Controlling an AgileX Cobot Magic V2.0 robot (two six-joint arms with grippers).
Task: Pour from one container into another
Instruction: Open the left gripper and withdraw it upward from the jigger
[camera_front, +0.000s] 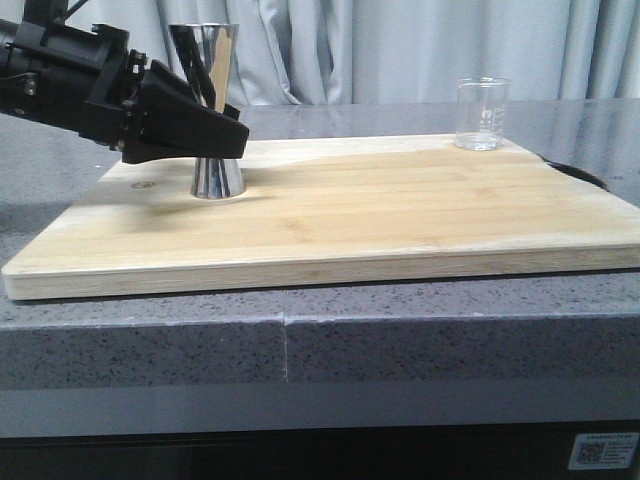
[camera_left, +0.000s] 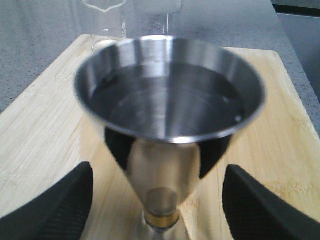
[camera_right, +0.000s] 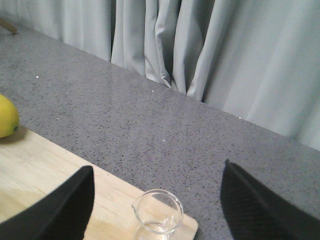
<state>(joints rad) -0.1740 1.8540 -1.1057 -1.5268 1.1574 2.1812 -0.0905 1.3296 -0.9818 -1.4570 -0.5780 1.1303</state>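
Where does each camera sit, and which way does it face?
Front: ahead of the table, looking over the board; left gripper open around the jigger; beaker far right.
Left wrist: close above the jigger, both fingers beside its waist, apart.
Right wrist: above the beaker, facing the curtain; open fingers show.
Shared: all show the beaker and board.

A grey speckled stone surface (camera_front: 420, 345) carries a pale rectangular bamboo cutting board (camera_front: 380, 215) lying flat on it. In the right wrist view, a yellow rounded fruit (camera_right: 7, 116) rests just beside the board's edge.
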